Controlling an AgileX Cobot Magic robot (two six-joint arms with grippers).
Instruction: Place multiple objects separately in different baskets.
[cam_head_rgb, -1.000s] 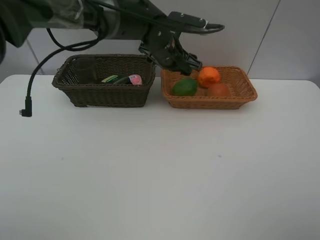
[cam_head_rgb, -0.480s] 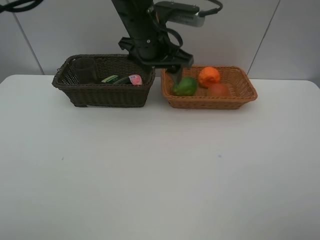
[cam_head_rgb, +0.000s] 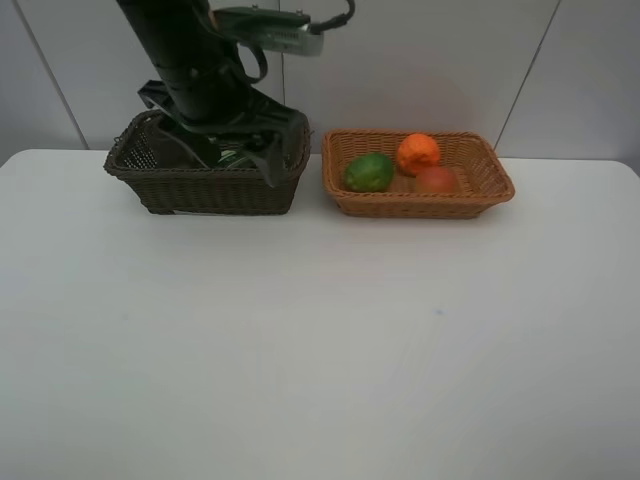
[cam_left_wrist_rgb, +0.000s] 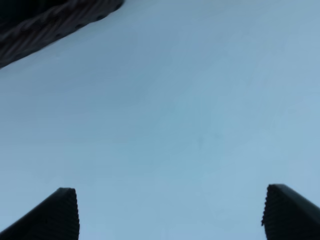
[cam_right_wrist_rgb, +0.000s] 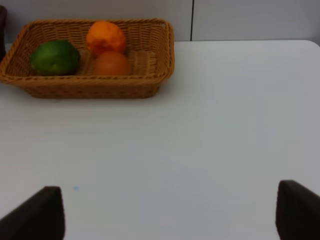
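Fruit (cam_head_rgb: 369, 172) filled the tan basket (cam_head_rgb: 480, 195) at two o'clock; left fingers (cam_left_wrist_rgb: 67, 215) and right fingers (cam_right_wrist_rgb: 42, 212) were spread, empty, sorting seemingly done.

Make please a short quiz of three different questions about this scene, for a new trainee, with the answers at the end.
1. How many fruits lie in the light tan basket?
2. True or false: the left gripper is shut on a bottle.
3. Which fruit lies nearest the dark brown basket? A) orange B) green fruit C) red-orange fruit

Key: 1. Three. 2. False; its jaws stand open and empty. 3. B.
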